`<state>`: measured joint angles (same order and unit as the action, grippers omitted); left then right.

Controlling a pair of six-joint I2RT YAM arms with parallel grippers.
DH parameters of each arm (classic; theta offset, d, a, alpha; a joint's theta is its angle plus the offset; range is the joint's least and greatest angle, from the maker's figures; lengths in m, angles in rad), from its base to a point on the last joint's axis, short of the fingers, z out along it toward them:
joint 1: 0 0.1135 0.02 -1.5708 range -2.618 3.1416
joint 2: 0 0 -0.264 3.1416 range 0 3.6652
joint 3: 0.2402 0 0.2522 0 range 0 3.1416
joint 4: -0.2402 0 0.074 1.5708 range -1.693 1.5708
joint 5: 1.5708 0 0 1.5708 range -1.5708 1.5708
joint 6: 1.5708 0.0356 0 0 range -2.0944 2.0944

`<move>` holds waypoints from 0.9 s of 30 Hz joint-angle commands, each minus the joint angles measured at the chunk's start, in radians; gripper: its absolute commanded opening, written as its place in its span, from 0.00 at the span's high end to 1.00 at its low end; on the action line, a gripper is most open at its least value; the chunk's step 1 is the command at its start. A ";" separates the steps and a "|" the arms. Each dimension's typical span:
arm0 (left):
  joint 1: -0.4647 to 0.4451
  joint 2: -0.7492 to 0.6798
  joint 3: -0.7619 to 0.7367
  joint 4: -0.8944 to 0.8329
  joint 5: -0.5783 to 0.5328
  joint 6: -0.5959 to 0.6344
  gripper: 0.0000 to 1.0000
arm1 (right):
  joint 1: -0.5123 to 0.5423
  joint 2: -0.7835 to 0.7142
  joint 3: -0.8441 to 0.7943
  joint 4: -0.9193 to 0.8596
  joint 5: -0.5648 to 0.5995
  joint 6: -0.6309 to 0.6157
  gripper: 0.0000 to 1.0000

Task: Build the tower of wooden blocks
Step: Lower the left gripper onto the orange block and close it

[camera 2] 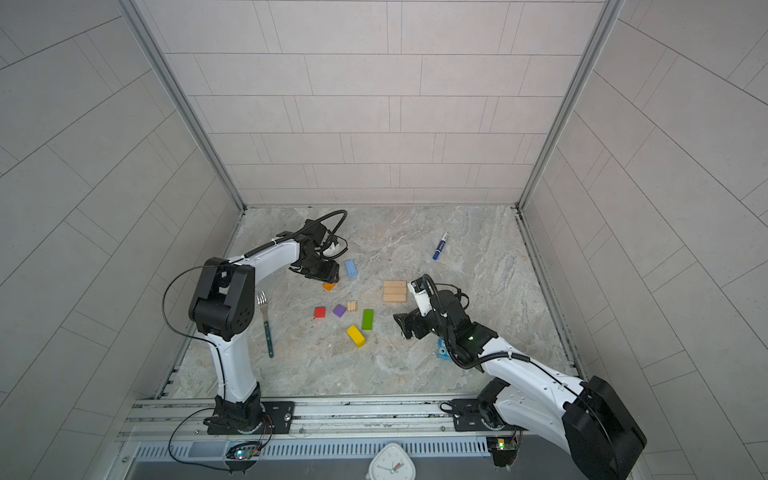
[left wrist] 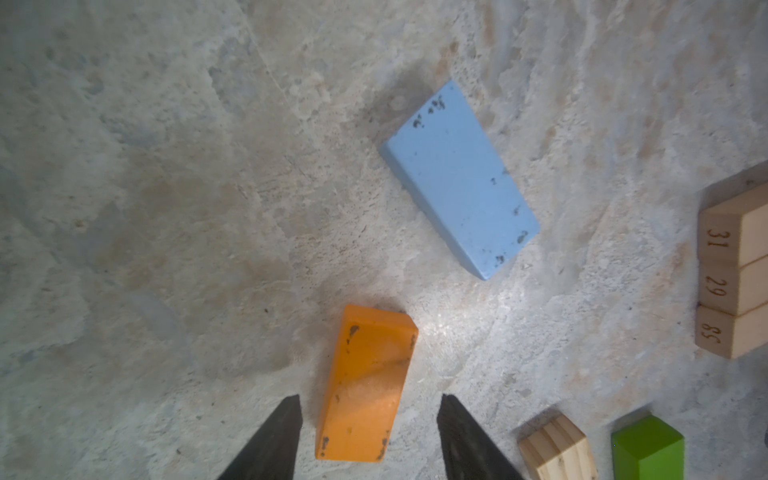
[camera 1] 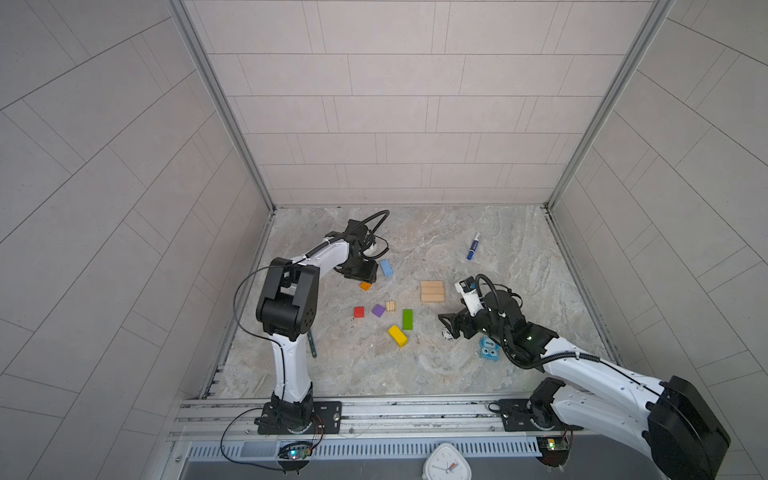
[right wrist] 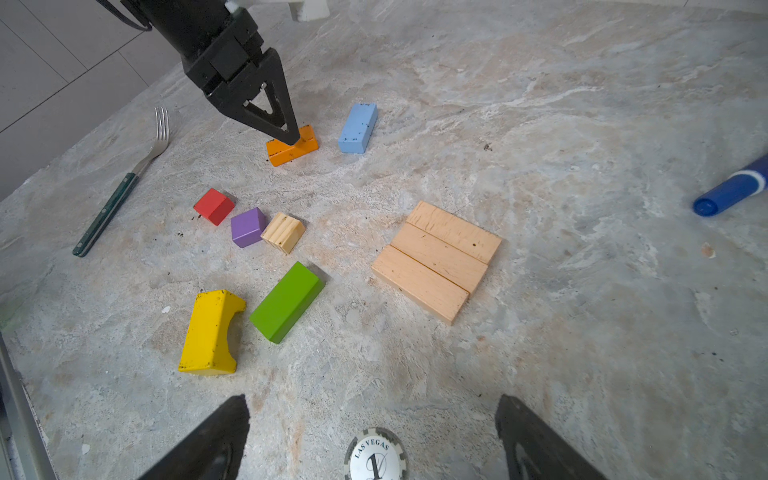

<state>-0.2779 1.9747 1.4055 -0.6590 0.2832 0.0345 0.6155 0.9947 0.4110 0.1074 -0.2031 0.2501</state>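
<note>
The table (right wrist: 582,104) is marbled grey and beige with pale veins. The three bars (right wrist: 436,259) are plain light tan wood, with dark numbers on their ends. The striped cube (right wrist: 283,232), nearest to the bars, is natural wood with brown lines. Beyond it are the purple cube (right wrist: 248,227) and the red cube (right wrist: 214,205). The green block (right wrist: 286,301) is bright and even. The yellow block (right wrist: 210,328), the orange block (left wrist: 365,386) and the light blue block (left wrist: 461,178) show dark chips in the paint. The fork (right wrist: 124,183) has a dark green handle. The marker (right wrist: 733,189) is blue with a white band.

Tan bars (camera 1: 432,291) flat, abreast, right; blue bar (camera 1: 386,268), orange bar (camera 1: 365,286) far left; red cube (camera 1: 359,312), purple cube (camera 1: 378,310), striped cube (camera 1: 390,306), green bar (camera 1: 407,319), yellow block (camera 1: 397,336) centre, unstacked.
</note>
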 commanded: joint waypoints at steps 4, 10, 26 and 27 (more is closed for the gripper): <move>-0.006 0.013 0.001 -0.008 -0.027 -0.002 0.44 | 0.004 -0.016 0.003 0.010 -0.005 -0.015 0.06; -0.009 0.026 0.002 -0.008 -0.034 -0.007 0.44 | 0.005 -0.015 0.003 0.009 -0.005 -0.015 0.05; -0.030 0.057 0.019 -0.022 -0.063 -0.022 0.43 | 0.005 -0.014 0.003 0.009 -0.003 -0.015 0.05; -0.033 0.060 0.021 -0.023 -0.061 -0.022 0.45 | 0.005 -0.014 0.003 0.009 -0.003 -0.014 0.05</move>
<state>-0.3000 2.0167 1.4055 -0.6632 0.2375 0.0189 0.6151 0.9947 0.4110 0.1078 -0.2031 0.2501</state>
